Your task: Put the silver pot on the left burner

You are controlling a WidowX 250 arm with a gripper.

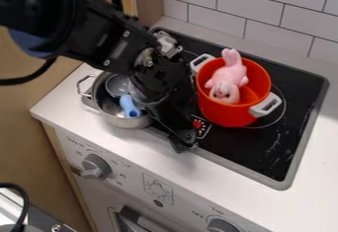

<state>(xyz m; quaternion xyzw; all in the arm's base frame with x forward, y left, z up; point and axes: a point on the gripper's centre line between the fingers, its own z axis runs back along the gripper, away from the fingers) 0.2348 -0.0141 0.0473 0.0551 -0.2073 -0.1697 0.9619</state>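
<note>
1. White tiles (264, 6) in staggered rows back the toy kitchen before us; a tan wooden panel (26, 112) stands at left, and the pale counter (277, 211) frames a black cooktop (264, 154) with a gray rim.

2. Entering from the upper left, the black robot arm (92, 28) angles across the scene; we find its gripper (185, 144) pointing down at the cooktop's front edge, just beside the silver pot; whether its jaws stand apart or together we cannot tell.

3. Upright at the cooktop's left end sits the silver pot (125, 122), its looped handle (84, 85) toward the counter's left side; we cannot tell whether its base touches the cooktop, and the arm covers part of its right side.

4. Inside the silver pot, we see a blue object (129, 106), lying tilted, and a gray, rounded item (117, 85) near the back wall.

5. On the right burner, an orange-red pot (228, 115) stands upright with pale handles (266, 105) on opposite sides; a pink plush bunny (229, 78) leans inside it, its feet above the rim.

6. Below the counter, we see two gray knobs (96, 166) on the white front panel (188, 204); a black cable (25, 199) curves at the lower left.
</note>
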